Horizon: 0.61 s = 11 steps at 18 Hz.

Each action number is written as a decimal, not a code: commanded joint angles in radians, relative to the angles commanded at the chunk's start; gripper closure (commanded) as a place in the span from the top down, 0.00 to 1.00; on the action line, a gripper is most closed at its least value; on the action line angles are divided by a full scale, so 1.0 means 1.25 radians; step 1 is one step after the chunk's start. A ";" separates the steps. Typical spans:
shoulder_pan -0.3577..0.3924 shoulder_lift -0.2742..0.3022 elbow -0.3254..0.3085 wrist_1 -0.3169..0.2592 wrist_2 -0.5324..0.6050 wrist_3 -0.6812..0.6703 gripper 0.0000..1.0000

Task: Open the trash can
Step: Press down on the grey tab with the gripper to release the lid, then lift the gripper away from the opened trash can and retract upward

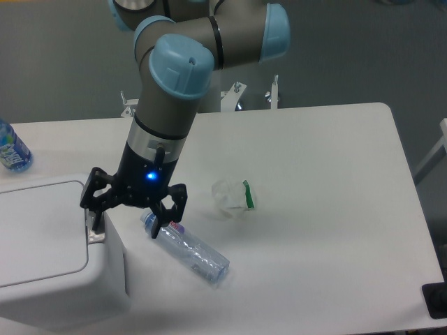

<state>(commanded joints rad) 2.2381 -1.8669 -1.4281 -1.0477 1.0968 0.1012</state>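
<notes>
The trash can (49, 279) is a large white bin at the lower left, its flat lid panel (35, 234) lying closed. A small grey button strip (96, 234) sits on its right rim. My gripper (127, 223) hangs over that rim, open, with nothing between its fingers. Its left finger (91, 211) reaches down right at the button strip; whether it touches I cannot tell. The right finger (163, 222) stands over the cap end of a bottle lying on the table.
A clear plastic bottle (188, 251) lies on its side just right of the bin. A crumpled clear wrapper with a green stripe (233, 198) sits mid-table. A blue-labelled bottle (10, 148) stands at the far left edge. A dark object (436, 300) shows at the lower right.
</notes>
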 joint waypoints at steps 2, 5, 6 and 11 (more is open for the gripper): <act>0.001 0.000 0.000 0.000 0.000 0.000 1.00; 0.001 -0.001 0.000 0.000 0.001 0.000 1.00; 0.001 -0.001 0.001 0.000 0.001 0.000 1.00; 0.002 0.005 0.033 0.004 0.004 0.009 1.00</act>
<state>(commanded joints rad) 2.2411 -1.8607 -1.3869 -1.0431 1.1014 0.1119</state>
